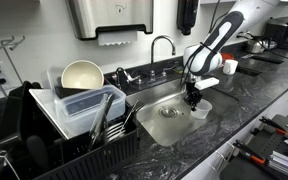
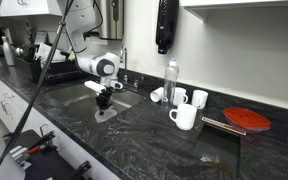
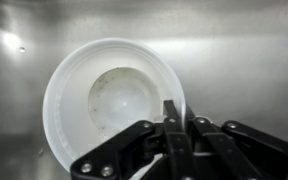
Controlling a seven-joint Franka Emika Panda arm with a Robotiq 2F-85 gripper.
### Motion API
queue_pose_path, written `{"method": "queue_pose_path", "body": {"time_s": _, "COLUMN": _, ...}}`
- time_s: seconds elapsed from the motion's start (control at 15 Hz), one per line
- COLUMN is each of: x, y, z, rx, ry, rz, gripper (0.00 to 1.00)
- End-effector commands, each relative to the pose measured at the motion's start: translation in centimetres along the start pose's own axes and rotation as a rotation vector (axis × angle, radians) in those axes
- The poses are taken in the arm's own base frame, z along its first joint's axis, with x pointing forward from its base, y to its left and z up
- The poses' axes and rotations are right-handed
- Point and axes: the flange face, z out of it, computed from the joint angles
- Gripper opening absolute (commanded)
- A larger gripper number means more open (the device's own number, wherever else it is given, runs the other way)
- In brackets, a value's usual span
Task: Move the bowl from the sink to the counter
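The small whitish translucent bowl (image 3: 114, 100) fills the wrist view, with the steel sink floor (image 3: 244, 50) behind it. My gripper (image 3: 174, 115) is shut on the bowl's rim, one finger inside and one outside. In both exterior views the gripper (image 1: 192, 97) (image 2: 104, 99) holds the bowl (image 1: 200, 109) (image 2: 106, 113) low inside the sink (image 1: 164, 118) (image 2: 82, 92).
A chrome faucet (image 1: 162, 45) stands behind the sink. A black dish rack (image 1: 74, 130) with a large cream bowl (image 1: 82, 75) sits beside it. White mugs (image 2: 184, 115), a bottle (image 2: 171, 80) and a red lid (image 2: 247, 119) stand on the counter.
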Motion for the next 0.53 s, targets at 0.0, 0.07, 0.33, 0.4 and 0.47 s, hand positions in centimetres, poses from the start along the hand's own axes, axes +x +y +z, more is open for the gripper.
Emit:
{"method": "queue_pose_path", "body": {"time_s": 0.0, "x": -0.9, "y": 0.2, "z": -0.7, "rx": -0.033, "ry": 0.001, "rz": -0.032, "gripper": 0.0}}
{"method": "queue_pose_path", "body": {"time_s": 0.07, "x": -1.2, "y": 0.1, "z": -1.2, "rx": -0.036, "ry": 0.004, "rz": -0.041, "gripper": 0.02}}
{"method": "queue_pose_path", "body": {"time_s": 0.33, "x": -2.9, "y": -0.9, "z": -3.0, "rx": -0.061, "ry": 0.002, "rz": -0.112, "gripper": 0.01}}
{"method": "queue_pose_path", "body": {"time_s": 0.4, "x": -3.3, "y": -1.2, "z": -3.4, "rx": -0.068, "ry": 0.002, "rz": -0.125, "gripper": 0.01}}
{"method": "queue_pose_path", "body": {"time_s": 0.47, "x": -3.8, "y": -1.6, "z": -4.1, "rx": -0.071, "ry": 0.008, "rz": -0.139, "gripper": 0.01}}
